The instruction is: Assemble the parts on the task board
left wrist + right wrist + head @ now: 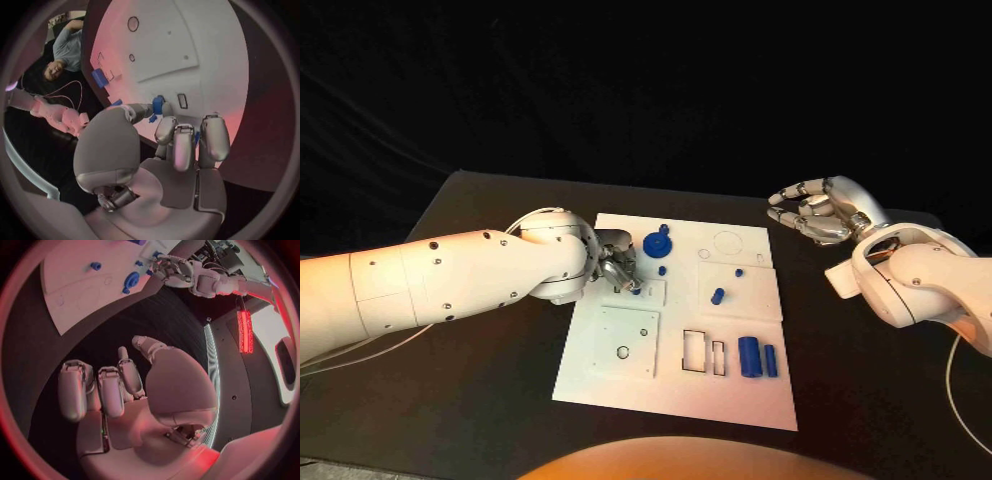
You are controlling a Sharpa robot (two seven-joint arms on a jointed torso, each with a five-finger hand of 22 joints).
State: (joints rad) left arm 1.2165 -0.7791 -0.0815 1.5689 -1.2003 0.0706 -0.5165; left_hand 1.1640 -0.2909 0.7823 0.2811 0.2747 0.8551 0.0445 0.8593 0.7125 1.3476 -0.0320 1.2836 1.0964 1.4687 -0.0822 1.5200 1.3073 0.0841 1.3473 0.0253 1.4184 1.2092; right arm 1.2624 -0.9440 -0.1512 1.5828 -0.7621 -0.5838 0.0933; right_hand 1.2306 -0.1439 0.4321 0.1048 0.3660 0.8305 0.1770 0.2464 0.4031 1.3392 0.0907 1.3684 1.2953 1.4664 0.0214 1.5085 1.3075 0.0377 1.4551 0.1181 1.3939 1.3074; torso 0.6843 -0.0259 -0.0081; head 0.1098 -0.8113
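Task board: white plate in the middle of the black table, long side running near to far; bare dark tabletop on its left, right and near sides.
Left hand: over the board's left edge, about halfway along; fingers curled down above the board, pinching a small blue part between thumb and a finger in the left wrist view.
Right hand: raised above the table's far right, off the board and just beyond its far right corner; fingers loosely curled and apart, holding nothing.
Blue disc part: on the board's far left area, just right of the left hand.
Small blue peg: near the board's centre, standing in a raised square panel.
Small blue stud: just beyond the peg, apart from it.
Two blue cylinders: side by side near the board's right edge, on the near half.
Rectangular slots: just left of the cylinders, unfilled.
Square plate with a round hole: near-left part of the board.
Room: broad open board surface between the two hands.
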